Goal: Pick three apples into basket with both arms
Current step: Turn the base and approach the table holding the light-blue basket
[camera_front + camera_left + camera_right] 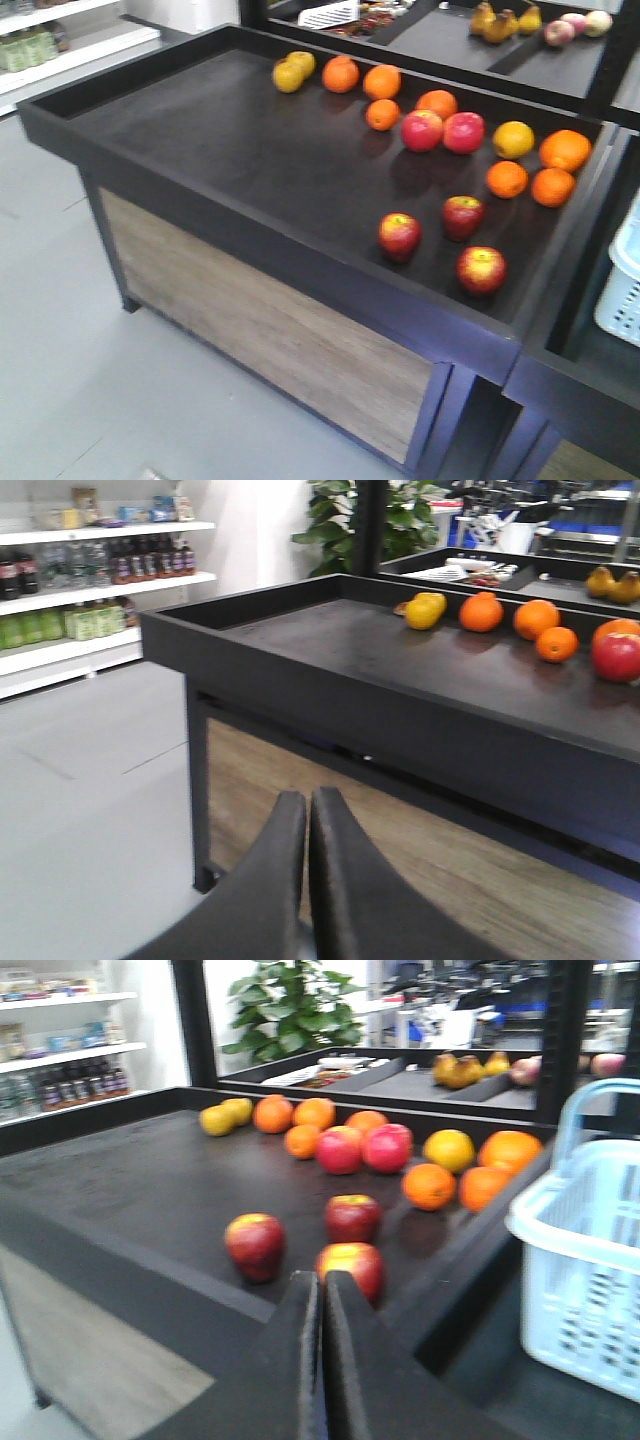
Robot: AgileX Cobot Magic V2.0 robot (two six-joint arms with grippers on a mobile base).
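The three dark red apples lie on the black counter, in its near right part and not far from the front rim. They form a small triangle and do not touch each other: the left apple, the middle apple a little farther back, and the front apple, which is closest to the rim. All three rest on the counter surface and none is in the basket. The basket is pale blue-white, and it stands in the next compartment on the right, beyond the raised side rim of the counter. The front view shows only its edge. In the right wrist view its slotted wall and one handle loop, standing up, are visible. Behind the dark apples there are two brighter pink-red apples, which touch each other, and several oranges are spread around them. Two yellow fruits lie at the far side. The left tool is closed, its two black fingers pressed together with nothing between them. It is in front of the counter, over the grey floor. The right tool is also closed and holds nothing. It is near the front rim and points to the front apple, whose lower part is hidden behind the fingers.
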